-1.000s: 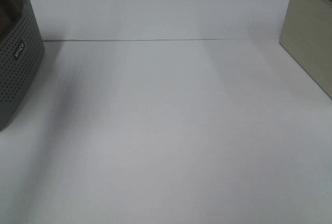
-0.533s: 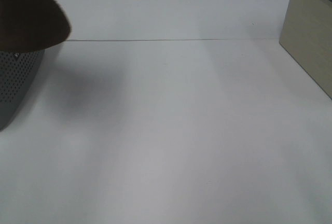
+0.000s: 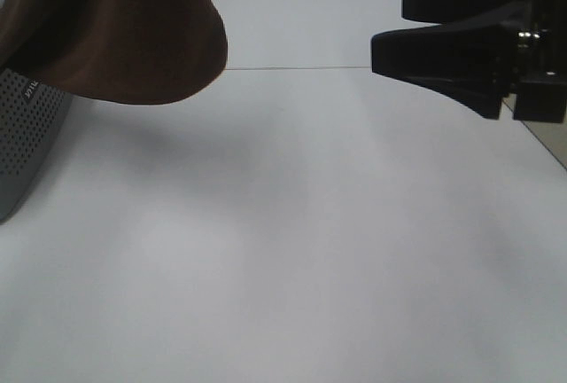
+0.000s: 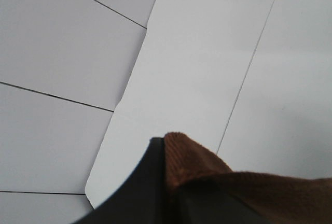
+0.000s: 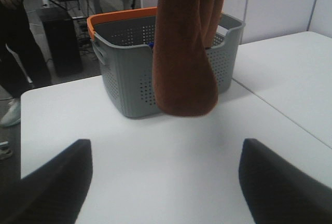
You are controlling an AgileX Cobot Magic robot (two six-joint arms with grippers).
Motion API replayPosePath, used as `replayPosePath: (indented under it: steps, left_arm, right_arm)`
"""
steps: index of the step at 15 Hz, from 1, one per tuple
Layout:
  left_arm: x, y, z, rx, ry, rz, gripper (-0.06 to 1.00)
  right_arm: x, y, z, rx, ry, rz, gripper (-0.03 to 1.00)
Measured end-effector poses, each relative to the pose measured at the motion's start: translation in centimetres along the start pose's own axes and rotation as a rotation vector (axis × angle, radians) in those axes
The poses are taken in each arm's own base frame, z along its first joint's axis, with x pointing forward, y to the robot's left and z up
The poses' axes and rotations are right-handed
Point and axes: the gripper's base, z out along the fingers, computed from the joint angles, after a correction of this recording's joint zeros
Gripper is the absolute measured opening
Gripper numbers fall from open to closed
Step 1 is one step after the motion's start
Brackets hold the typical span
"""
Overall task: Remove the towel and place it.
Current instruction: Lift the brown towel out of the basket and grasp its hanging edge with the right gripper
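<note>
Below the left claw (image 4: 168, 182) the towel (image 3: 115, 37) hangs as one long brown fold. Its top hem is pinched tight between the jaws and its low end dangles free above the table (image 3: 283, 250), on the near side of the grey basket (image 5: 129, 79) as seen from the right claw (image 3: 390, 24). That claw sits across from it, jaws spread wide with nothing in them, well apart from the cloth.

My take: carry the fold out over the bare white top between the two claws, lower it so the bottom lands first, then drag sideways so it lays flat instead of bunching. Watch the basket rim behind the cloth, it could snag the hem. Loads of open table ahead of the right claw.
</note>
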Motion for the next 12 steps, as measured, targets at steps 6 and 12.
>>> replayPosePath:
  steps: [6,12]
  left_arm:
    - [-1.0,-0.8,0.8,0.002,-0.034,-0.035,0.00]
    - [-1.0,-1.0,1.0,0.017,-0.039,-0.052,0.00]
  right_arm:
    - [1.0,-6.9,5.4,-0.159,-0.004,0.111,0.76]
    - [-1.0,-7.0,11.9,-0.255,0.038,0.071,0.76]
